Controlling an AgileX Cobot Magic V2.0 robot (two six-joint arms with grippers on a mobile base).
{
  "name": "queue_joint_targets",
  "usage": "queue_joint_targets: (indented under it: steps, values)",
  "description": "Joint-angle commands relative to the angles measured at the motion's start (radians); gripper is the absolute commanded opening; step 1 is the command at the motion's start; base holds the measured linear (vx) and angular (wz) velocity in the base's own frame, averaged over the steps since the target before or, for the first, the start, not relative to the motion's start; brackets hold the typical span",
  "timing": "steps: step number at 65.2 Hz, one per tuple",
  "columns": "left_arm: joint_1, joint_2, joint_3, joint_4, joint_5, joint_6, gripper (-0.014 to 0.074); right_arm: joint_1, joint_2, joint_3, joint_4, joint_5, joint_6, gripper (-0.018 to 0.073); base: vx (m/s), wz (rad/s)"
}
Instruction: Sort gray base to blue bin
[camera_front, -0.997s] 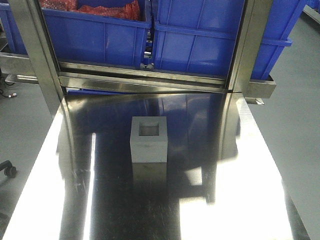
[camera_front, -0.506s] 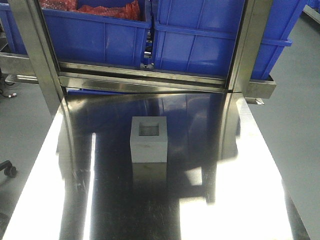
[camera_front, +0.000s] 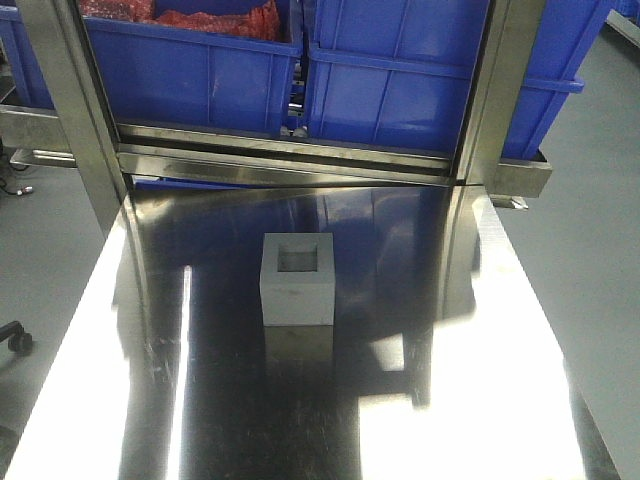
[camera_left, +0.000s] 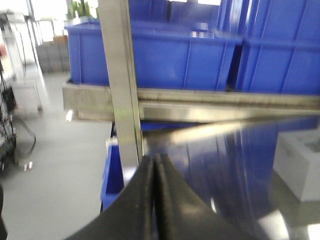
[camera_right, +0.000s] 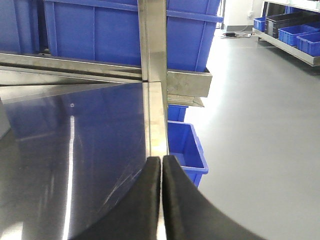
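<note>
The gray base (camera_front: 297, 279) stands upright in the middle of the shiny steel table (camera_front: 480, 400), its square recessed window facing up. It also shows at the right edge of the left wrist view (camera_left: 300, 167). Blue bins stand side by side on the rack behind the table; the right one (camera_front: 400, 90) shows no contents from here. My left gripper (camera_left: 154, 159) is shut and empty, over the table's left edge, well left of the base. My right gripper (camera_right: 161, 159) is shut and empty over the table's right edge. Neither gripper shows in the front view.
The left blue bin (camera_front: 190, 70) holds red material. Two steel uprights (camera_front: 70, 110) (camera_front: 495, 90) and a steel crossbar (camera_front: 290, 160) stand between the table and the bins. Smaller blue bins sit on the floor beside the table, left (camera_left: 112, 175) and right (camera_right: 186, 150).
</note>
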Motion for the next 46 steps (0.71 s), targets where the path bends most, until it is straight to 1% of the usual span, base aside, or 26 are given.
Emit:
queue_joint_targets:
  steps: [1, 11, 17, 20, 23, 29, 36, 39, 46]
  values:
    - [0.002, 0.152, -0.133, -0.013, 0.009, 0.022, -0.0007, -0.002, 0.018, 0.002, -0.008, -0.073, -0.012, -0.0005, 0.00, 0.00]
    - [0.002, 0.319, -0.237, -0.013, 0.027, 0.027, -0.0007, -0.002, 0.018, 0.002, -0.008, -0.073, -0.012, -0.0005, 0.00, 0.00]
    - [0.002, 0.354, -0.249, -0.013, 0.025, 0.027, 0.0000, -0.002, 0.018, 0.002, -0.008, -0.073, -0.012, -0.0005, 0.00, 0.00]
    - [0.002, 0.360, -0.249, -0.013, 0.021, 0.027, 0.0015, -0.002, 0.018, 0.002, -0.008, -0.073, -0.012, -0.0005, 0.00, 0.00]
    - [0.002, 0.360, -0.249, -0.013, 0.021, 0.027, 0.0050, -0.002, 0.018, 0.002, -0.008, -0.073, -0.012, -0.0005, 0.00, 0.00]
    - [0.002, 0.358, -0.249, -0.013, 0.022, 0.027, 0.0171, -0.002, 0.018, 0.002, -0.008, -0.073, -0.012, -0.0005, 0.00, 0.00]
    - [0.002, 0.358, -0.249, -0.013, 0.025, 0.027, 0.0398, -0.002, 0.018, 0.002, -0.008, -0.073, -0.012, -0.0005, 0.00, 0.00]
    - [0.002, 0.358, -0.249, -0.013, 0.023, 0.027, 0.0531, -0.002, 0.018, 0.002, -0.008, -0.073, -0.012, -0.0005, 0.00, 0.00]
    - [0.002, 0.358, -0.249, -0.013, 0.022, 0.027, 0.0728, -0.002, 0.018, 0.002, -0.008, -0.073, -0.012, -0.0005, 0.00, 0.00]
